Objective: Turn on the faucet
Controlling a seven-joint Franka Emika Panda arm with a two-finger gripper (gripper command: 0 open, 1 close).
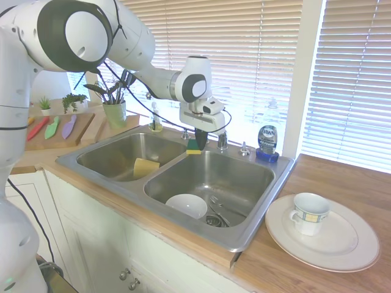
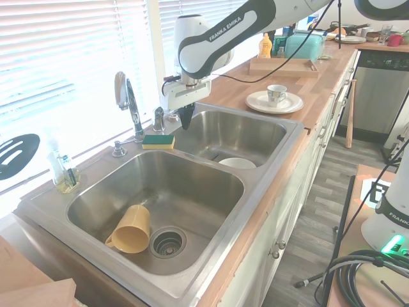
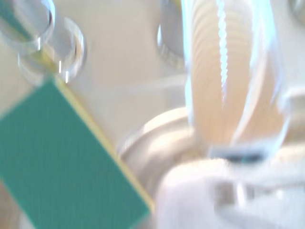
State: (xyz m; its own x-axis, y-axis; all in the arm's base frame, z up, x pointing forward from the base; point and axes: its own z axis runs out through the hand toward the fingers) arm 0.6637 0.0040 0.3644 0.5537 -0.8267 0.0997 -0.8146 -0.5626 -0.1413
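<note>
White, glossy arm (image 2: 217,35) built of rounded segments, with dark grey rings and caps at the joints. "FRANKA EMIKA" in white letters along one dark band. Thin black cables looping alongside. White gripper (image 2: 186,121) body ending in dark fingers (image 2: 186,116).

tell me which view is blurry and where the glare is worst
Wrist view: heavily blurred, only the green-and-yellow sponge and the shiny chrome faucet readable. First exterior view: sharp, but the white window blinds are blown out by backlight. Second exterior view: sharp, blinds overexposed too.
</note>
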